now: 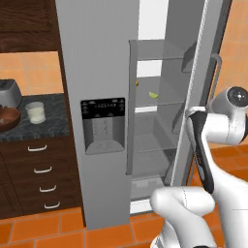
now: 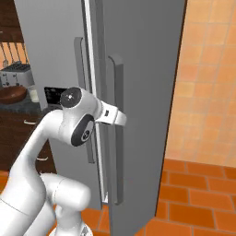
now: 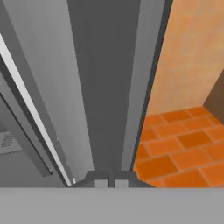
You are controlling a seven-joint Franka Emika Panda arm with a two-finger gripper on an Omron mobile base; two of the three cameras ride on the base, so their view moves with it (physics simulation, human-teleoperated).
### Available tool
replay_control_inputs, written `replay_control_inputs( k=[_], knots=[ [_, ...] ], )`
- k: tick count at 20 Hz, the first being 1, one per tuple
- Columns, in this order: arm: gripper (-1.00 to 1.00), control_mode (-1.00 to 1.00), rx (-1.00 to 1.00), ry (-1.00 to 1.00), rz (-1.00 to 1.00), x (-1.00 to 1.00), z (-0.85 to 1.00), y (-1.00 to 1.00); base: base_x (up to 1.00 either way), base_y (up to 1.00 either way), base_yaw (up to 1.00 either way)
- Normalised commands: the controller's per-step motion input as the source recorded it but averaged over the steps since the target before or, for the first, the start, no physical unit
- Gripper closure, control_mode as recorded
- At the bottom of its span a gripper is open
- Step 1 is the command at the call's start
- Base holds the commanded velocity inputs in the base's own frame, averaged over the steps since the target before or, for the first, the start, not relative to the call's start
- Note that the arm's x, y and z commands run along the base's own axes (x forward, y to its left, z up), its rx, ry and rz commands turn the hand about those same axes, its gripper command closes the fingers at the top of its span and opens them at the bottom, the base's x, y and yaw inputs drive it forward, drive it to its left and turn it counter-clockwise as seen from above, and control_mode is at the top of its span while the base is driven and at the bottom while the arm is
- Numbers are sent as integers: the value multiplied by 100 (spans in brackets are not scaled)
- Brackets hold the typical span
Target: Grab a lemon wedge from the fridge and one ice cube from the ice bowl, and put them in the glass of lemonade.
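My gripper [image 3: 108, 183] sits pressed against the outer face of the open right door [image 2: 138, 92] of the fridge [image 1: 97, 72]; its tips look drawn together, yet I cannot tell for certain whether they are clenched or released. The lemon wedge [image 1: 153, 95] lies on a middle shelf inside, well apart from my hand. To do this step well, I judge I should swing the door wider, then bring the arm around its edge without clipping it. On the counter [image 1: 48, 127] to the left stand the glass of lemonade [image 1: 36, 112] and, beside it, the ice bowl [image 1: 7, 118]
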Motion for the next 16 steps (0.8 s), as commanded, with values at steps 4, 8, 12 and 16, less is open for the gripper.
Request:
replay_control_inputs(
  k=[4,8,12,16],
  knots=[
    [100,-100,-5,-7,7,-59,100,30,0,0,0],
    [100,-100,-13,0,8,-2,88,70,0,0,0],
    [100,-100,-21,1,4,34,53,52,0,0,0],
    [100,-100,-30,17,0,51,4,52,0,0,0]
  ],
)
